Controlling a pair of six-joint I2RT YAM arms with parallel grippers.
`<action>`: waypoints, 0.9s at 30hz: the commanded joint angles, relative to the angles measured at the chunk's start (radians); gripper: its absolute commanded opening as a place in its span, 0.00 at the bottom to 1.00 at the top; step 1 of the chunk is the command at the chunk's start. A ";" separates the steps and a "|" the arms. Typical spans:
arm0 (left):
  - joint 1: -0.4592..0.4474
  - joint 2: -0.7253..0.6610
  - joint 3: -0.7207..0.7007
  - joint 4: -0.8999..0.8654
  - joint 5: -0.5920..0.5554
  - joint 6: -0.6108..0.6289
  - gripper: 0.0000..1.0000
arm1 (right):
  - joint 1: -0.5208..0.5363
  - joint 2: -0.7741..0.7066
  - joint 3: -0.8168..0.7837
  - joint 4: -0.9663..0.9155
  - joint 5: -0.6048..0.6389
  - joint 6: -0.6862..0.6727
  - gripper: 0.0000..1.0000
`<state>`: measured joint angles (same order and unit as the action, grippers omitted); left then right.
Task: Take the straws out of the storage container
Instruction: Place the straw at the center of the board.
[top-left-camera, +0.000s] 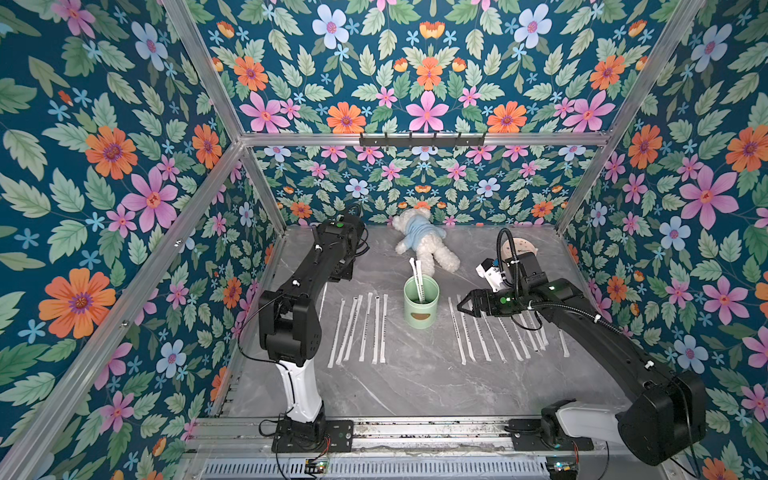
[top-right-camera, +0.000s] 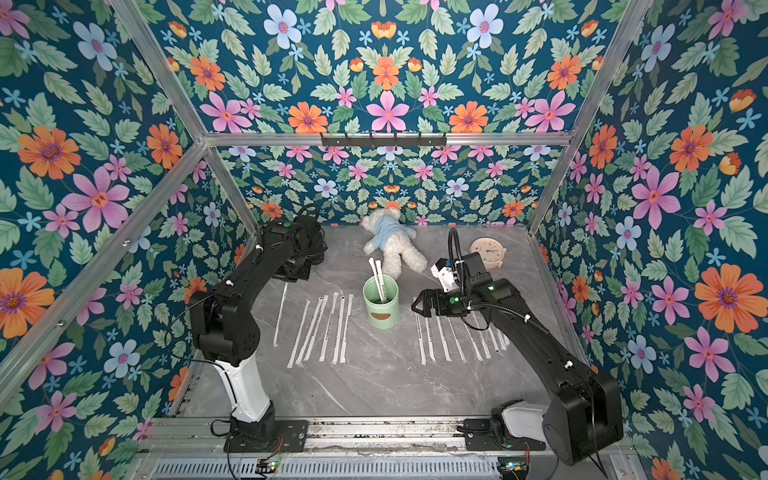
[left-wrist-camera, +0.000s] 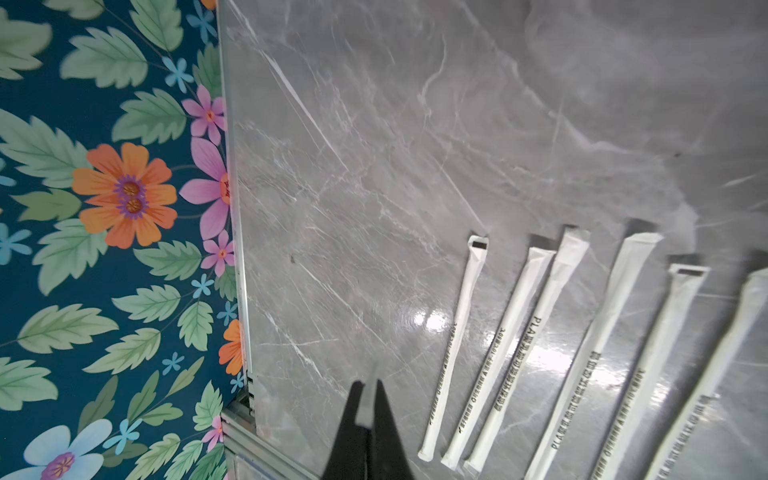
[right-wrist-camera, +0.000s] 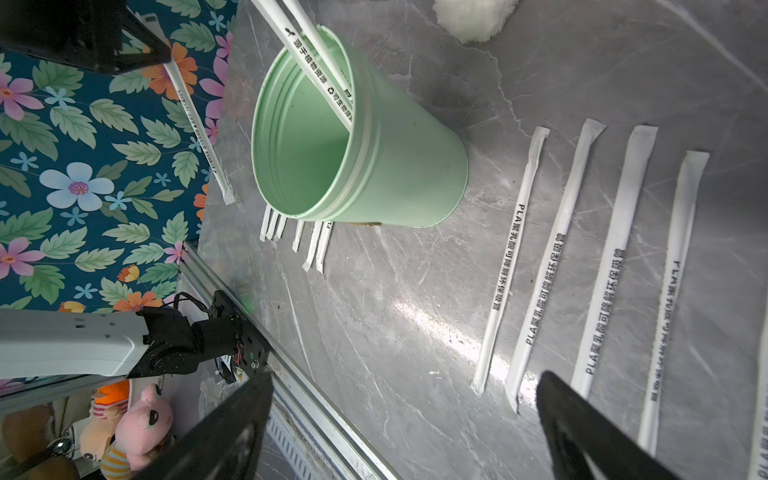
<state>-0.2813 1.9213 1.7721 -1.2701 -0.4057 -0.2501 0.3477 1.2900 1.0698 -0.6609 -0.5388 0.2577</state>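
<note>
Left arm folded, elbow high, wrist near the back-left corner. Left gripper (left-wrist-camera: 368, 388) pinched shut on the held straw (top-right-camera: 281, 316), which hangs just outside the left row. Right arm stretched low across the table (top-left-camera: 415, 386). Right gripper (top-left-camera: 464, 306) is spread wide and empty, over the right row of straws (top-left-camera: 490, 336), tips toward the storage container (top-left-camera: 421, 309). Container upright mid-table, mint green with a brown oval, two wrapped straws (top-left-camera: 417, 274) leaning inside. Left row (top-left-camera: 361, 328) lies flat. White wrappers, dark print.

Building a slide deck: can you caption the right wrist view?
Open right gripper facing the mint-green cup, two straws inside, others laid out alongside.
</note>
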 joint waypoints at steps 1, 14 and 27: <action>0.005 0.025 -0.036 -0.002 0.036 -0.018 0.02 | 0.001 0.009 -0.008 0.019 0.002 -0.010 0.99; 0.006 0.096 -0.128 0.018 0.055 -0.034 0.01 | 0.001 0.021 -0.027 0.052 -0.016 -0.008 0.99; 0.019 0.123 -0.178 0.085 0.074 -0.026 0.04 | 0.001 0.026 -0.027 0.052 -0.019 -0.005 0.99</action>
<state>-0.2668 2.0415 1.5940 -1.1938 -0.3378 -0.2707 0.3477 1.3128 1.0401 -0.6250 -0.5468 0.2546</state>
